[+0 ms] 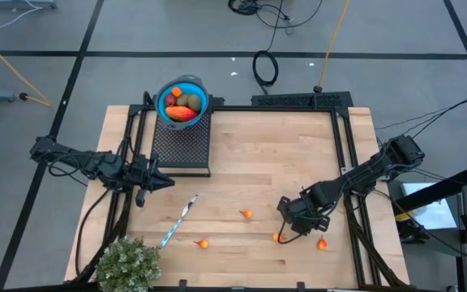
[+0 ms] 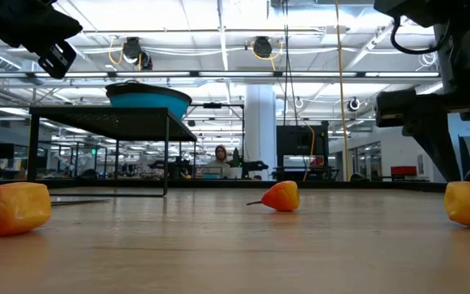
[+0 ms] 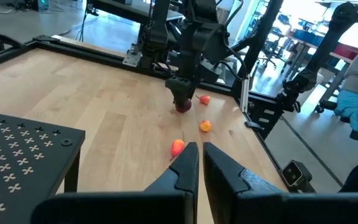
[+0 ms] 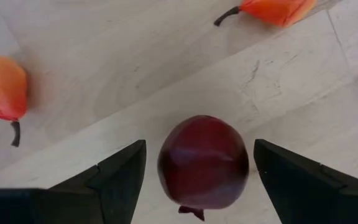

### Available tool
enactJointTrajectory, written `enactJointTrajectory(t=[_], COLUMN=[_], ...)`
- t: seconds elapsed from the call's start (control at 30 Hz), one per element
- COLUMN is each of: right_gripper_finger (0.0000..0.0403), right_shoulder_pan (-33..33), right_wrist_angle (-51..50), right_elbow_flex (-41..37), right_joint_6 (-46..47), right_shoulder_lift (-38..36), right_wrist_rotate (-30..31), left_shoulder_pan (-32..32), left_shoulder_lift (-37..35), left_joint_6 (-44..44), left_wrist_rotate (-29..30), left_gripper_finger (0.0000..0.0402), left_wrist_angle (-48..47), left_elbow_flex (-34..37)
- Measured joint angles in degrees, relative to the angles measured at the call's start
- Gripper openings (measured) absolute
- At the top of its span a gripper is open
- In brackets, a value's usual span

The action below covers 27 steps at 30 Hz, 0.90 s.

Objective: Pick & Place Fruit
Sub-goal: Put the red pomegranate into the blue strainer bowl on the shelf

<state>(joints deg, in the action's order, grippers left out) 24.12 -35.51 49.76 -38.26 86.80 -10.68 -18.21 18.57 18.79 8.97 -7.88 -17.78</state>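
My right gripper (image 4: 201, 171) hangs low over the table's (image 1: 298, 162) right front area, fingers (image 4: 120, 171) spread wide either side of a dark red ball (image 4: 204, 162) that sits on the wood between them, neither finger touching it. Small orange fruits lie close by: one (image 1: 277, 238) just left of the gripper, one (image 1: 323, 243) just right, another (image 1: 247, 214) nearer centre, a fourth (image 1: 205, 243) farther left. More fruit fills the blue bowl (image 1: 194, 85) on the black stand (image 1: 181, 146) at the rear. My left gripper (image 3: 199, 163) waits near the left edge, fingers nearly closed, empty.
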Motion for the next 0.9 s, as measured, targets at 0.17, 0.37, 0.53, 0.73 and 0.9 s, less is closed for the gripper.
enactJointTrajectory(t=[0.17, 0.37, 0.53, 0.73, 0.9], right_gripper_finger=[0.0282, 0.0247, 0.0213, 0.02, 0.0199], right_shoulder_pan=[0.0, 0.0, 0.0, 0.0, -0.02], right_wrist_angle=[1.93, 2.76, 2.76, 2.76, 1.07], right_elbow_flex=[-0.93, -1.38, -1.38, -1.38, 0.12], right_joint_6=[2.74, 4.06, 5.01, 5.04, 5.08], right_shoulder_lift=[0.0, 0.0, 0.0, -0.02, -1.04], right_wrist_rotate=[0.06, 0.25, 0.29, 1.38, 9.34], left_shoulder_pan=[0.01, 0.01, 0.0, 0.0, -0.01], left_shoulder_lift=[0.0, 0.0, 0.0, 0.0, 0.0], left_joint_6=[0.04, 0.38, 1.05, 1.28, 1.51], left_wrist_rotate=[0.02, 0.02, 0.02, 0.01, 0.0], left_gripper_finger=[0.0021, 0.0021, 0.0021, 0.0021, 0.0021], left_wrist_angle=[0.12, 0.48, 0.46, 0.46, 0.48], left_elbow_flex=[0.0, 0.0, 0.0, -0.01, 0.0])
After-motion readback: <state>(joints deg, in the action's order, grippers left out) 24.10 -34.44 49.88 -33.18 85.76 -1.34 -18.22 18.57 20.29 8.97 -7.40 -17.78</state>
